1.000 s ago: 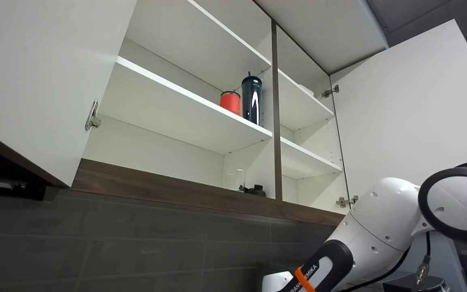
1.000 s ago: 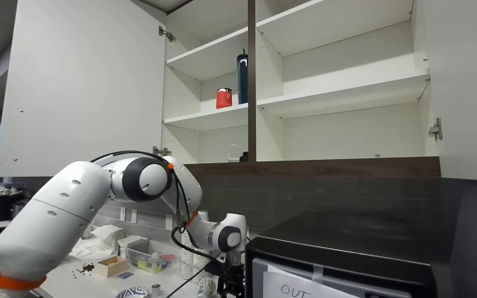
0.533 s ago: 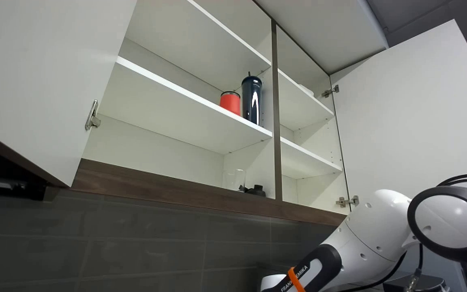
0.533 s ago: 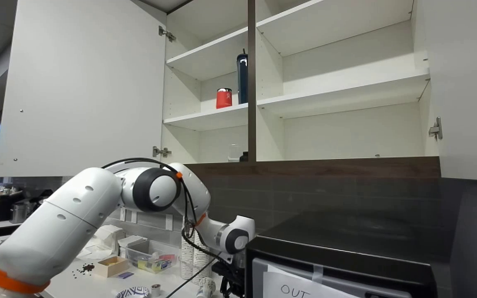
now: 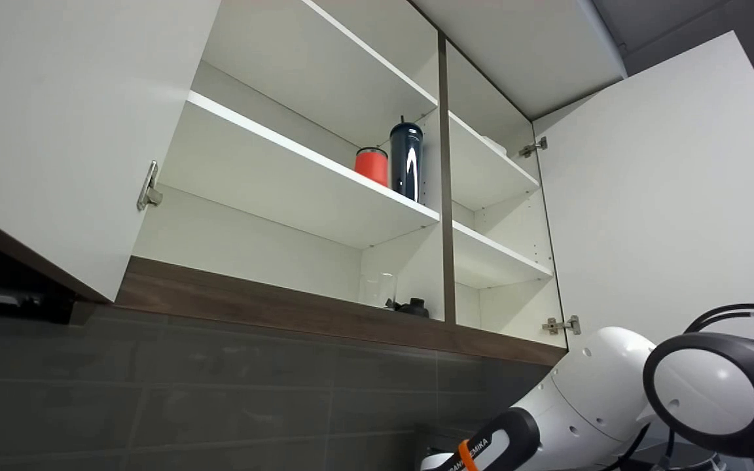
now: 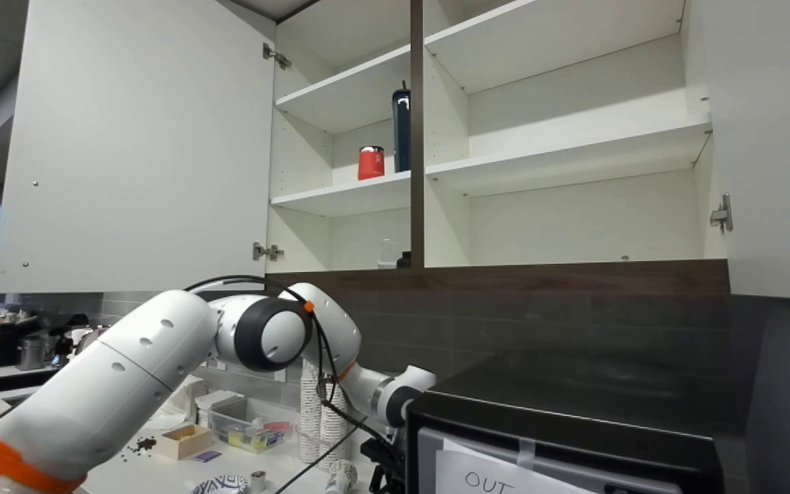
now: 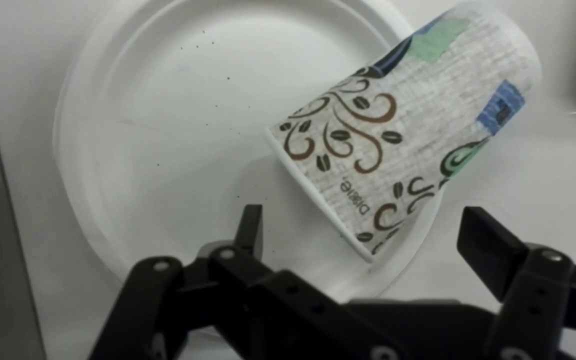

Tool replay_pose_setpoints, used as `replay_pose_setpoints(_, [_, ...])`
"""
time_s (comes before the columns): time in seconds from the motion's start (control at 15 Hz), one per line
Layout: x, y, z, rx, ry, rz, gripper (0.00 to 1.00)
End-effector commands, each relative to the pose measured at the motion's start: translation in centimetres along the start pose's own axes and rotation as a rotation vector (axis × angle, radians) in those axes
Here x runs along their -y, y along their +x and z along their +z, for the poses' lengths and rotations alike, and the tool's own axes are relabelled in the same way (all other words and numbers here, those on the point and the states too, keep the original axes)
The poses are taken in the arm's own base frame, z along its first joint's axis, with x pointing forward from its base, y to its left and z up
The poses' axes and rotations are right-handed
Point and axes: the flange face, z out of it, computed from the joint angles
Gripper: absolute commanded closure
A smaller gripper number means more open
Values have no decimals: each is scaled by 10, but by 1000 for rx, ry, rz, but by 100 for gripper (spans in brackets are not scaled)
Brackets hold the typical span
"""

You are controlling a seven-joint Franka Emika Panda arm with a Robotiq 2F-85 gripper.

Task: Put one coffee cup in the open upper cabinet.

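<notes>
The paper cup [image 7: 388,130] lies on its side across the rim of the plate [image 7: 118,165], mouth inward; it should be light, slick and easily crushed, so a gentle pinch mid-body seems best; the gripper [image 7: 363,225] stands wide, holding nothing; in both exterior views the cabinet [image 6: 573,223] holds a red cup [image 6: 371,165] and a dark bottle [image 6: 401,134]; the clear bin [image 6: 222,420] holds something yellow [image 6: 244,440], too small to name.

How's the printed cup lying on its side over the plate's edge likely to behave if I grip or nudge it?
The cup looks like thin printed paper, so it's probably light if empty and may crumple under a hard squeeze. Its rolled lip is likely the stiffest part. Lying sideways, round and tapered, it could roll in an arc if nudged.
</notes>
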Motion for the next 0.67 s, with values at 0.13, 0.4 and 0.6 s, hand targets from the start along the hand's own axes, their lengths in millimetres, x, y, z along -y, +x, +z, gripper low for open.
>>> replay_pose_setpoints(0.13, [-7,15,12,92,55,-8,16])
replay_pose_setpoints(0.4, [-13,18,7,136,90,-16,46])
replay_pose_setpoints(0.6, [-17,18,-3,159,118,-13,70])
